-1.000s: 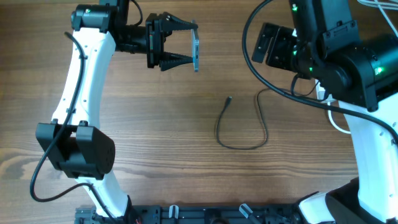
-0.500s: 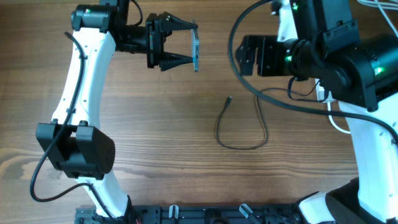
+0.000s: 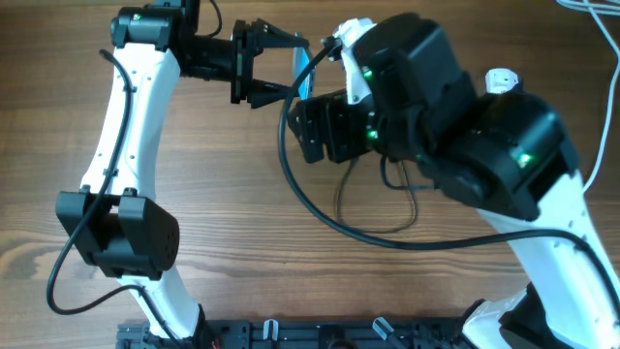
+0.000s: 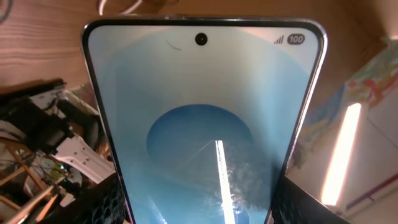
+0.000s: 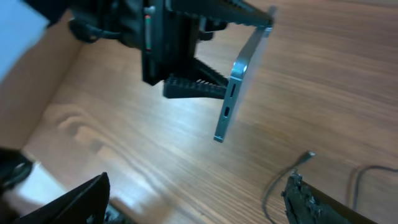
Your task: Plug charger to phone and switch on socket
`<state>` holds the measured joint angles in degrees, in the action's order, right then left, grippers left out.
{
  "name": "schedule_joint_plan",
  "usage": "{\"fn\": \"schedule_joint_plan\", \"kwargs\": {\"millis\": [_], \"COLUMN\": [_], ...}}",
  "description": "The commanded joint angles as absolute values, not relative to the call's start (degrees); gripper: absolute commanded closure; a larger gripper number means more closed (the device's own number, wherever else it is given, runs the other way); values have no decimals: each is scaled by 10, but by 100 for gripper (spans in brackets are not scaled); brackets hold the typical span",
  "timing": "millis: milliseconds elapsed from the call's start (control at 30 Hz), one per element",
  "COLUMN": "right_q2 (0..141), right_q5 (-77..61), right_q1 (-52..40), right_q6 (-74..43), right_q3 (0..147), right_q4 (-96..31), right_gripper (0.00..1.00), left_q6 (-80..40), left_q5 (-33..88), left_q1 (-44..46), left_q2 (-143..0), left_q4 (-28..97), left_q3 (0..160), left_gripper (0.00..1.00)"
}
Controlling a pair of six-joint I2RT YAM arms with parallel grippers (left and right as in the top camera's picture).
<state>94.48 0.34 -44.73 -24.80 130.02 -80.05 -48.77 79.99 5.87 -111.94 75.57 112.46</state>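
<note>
While we clamp it: phone [image 4: 205,124] pinched edgewise by left gripper [image 5: 247,53], upper centre overhead.
Right gripper [image 5: 198,180]: spread, empty.
Charger [image 5: 308,155]: tip on table [image 5: 155,143], lower right of wrist view.
Risk: our crooked pinch could skew that tip, jamming insertion.

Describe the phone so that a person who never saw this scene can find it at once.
Start at the white left arm over the brown wooden table and follow it to its black gripper. Held there, raised off the table, is a slim rectangular smartphone with a pale blue screen. It is the only flat slab here; the thin black cable nearby lies curled on the wood.
</note>
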Motion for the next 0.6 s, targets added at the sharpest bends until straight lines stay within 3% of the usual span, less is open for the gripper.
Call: {"fn": "schedule_joint_plan", "kwargs": {"millis": [0,100,333,567], "right_q2": [993,1022,1037,1037], "right_q5": [97,110,148,173], "right_q1": [-461,-461,-461,-461], "right_q6": [-316,-321,-321,-321], "right_q3": [1305,1305,1305,1305], "right_q4": [-804,-797,-755,-739], "right_gripper": [9,9,38,48], "left_q6": [-530,-530,-530,-536], "left_q5": [799,803,805,805], "left_q1": [59,65,65,65], "left_q2": [-1103,-1103,-1103,-1103], "left_q4": [752,752,752,752], "left_q3": [1134,1134,1134,1134], "left_gripper": [34,34,34,34]}}
